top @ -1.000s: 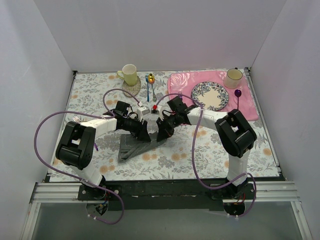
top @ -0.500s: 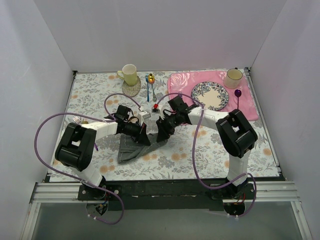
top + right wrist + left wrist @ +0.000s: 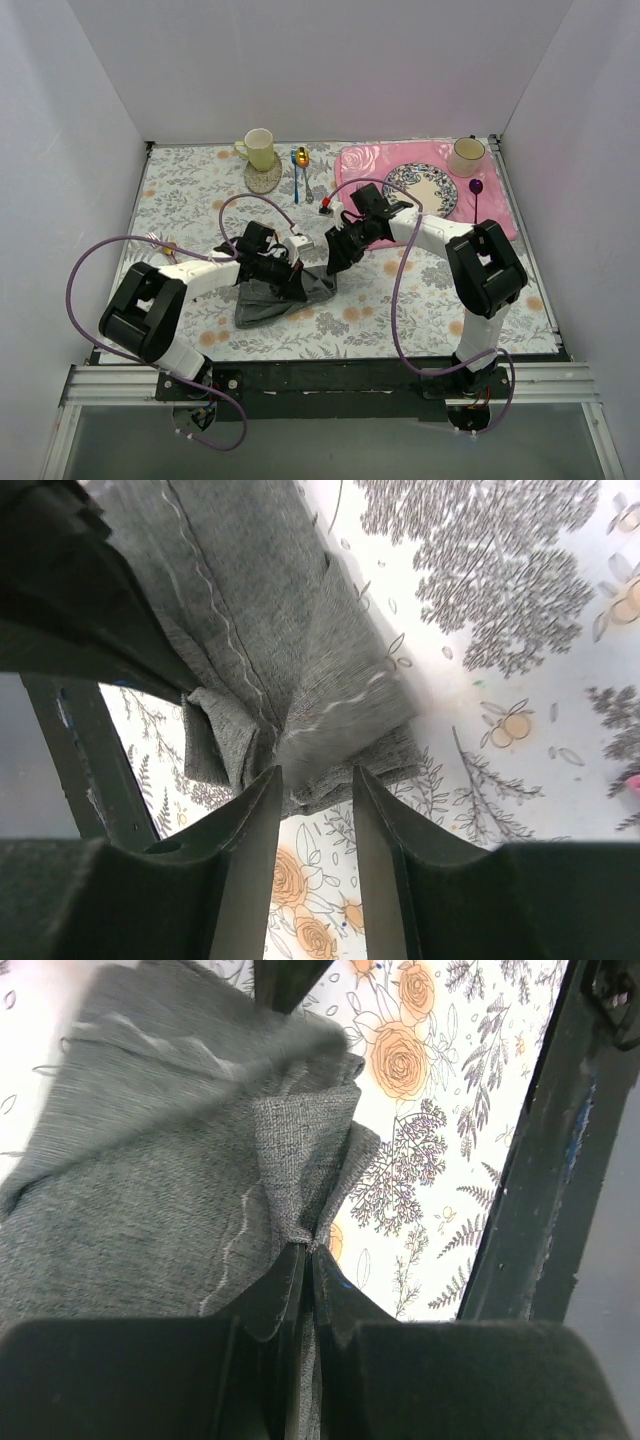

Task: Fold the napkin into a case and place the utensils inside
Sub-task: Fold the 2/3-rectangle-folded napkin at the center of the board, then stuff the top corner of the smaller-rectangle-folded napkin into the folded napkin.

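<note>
- Two arms reach in over the middle of the counter [image 3: 180, 190], which has a flower-print cloth on it.
- The napkin [image 3: 265, 300] is a dark grey cloth. It lies bunched up and partly folded near the front middle of the counter, under the two tools.
- The left tool [image 3: 298, 284] is closed tight on the napkin [image 3: 150, 1190]. In the left wrist view, the left tool [image 3: 305, 1252] pinches a small raised fold of the cloth between its tips.
- The right tool [image 3: 336, 262] is partly open and holds nothing. It is just above the right end of the napkin.
- In the right wrist view, the right tool [image 3: 317, 775] has a clear gap between its two fingers. The napkin [image 3: 250, 610] shows past them, a bit blurry, with its white stitching running along the cloth.
- A small blue fork [image 3: 308, 190] lies at the back of the counter, well away from the napkin.
- Just beside the fork is a spoon with a gold bowl and a silver handle [image 3: 297, 172].
- A pale yellow cup [image 3: 259, 148] stands by a round coaster [image 3: 265, 178], left of the spoon.
- A pink mat [image 3: 360, 165] lies at the back right.
- On the mat are a patterned plate [image 3: 420, 192], a second cup [image 3: 467, 155] and a purple spoon [image 3: 477, 192].
</note>
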`<state>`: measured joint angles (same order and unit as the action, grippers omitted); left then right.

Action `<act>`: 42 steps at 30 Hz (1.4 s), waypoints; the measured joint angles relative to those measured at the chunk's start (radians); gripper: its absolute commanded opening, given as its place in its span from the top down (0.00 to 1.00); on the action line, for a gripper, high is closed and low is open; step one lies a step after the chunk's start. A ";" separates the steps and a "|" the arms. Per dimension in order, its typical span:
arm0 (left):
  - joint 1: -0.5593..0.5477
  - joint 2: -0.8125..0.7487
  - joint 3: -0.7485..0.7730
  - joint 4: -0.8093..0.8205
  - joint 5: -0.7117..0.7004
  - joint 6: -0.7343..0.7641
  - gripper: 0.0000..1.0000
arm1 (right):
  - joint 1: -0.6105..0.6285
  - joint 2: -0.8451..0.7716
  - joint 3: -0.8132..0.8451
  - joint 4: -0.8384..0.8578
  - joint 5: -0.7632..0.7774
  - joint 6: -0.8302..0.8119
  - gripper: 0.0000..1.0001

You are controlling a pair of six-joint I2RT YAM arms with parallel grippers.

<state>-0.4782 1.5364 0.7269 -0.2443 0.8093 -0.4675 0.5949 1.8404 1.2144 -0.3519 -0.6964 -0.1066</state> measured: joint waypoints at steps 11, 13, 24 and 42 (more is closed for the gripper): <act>-0.074 -0.033 -0.026 0.030 -0.116 0.008 1.00 | 0.037 0.029 0.000 -0.080 0.070 0.050 0.45; -0.085 -0.033 -0.027 0.032 -0.131 0.010 1.00 | 0.035 0.029 -0.001 -0.087 0.074 0.060 0.45; -0.113 -0.033 -0.027 0.035 -0.174 0.025 1.00 | 0.034 0.089 0.002 -0.095 0.082 0.108 0.51; -0.120 -0.033 -0.023 0.014 -0.161 0.024 1.00 | 0.019 0.103 0.014 -0.088 0.090 0.137 0.78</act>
<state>-0.5983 1.5036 0.7036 -0.2298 0.6479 -0.4438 0.6136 1.9430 1.2289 -0.4397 -0.6067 0.0303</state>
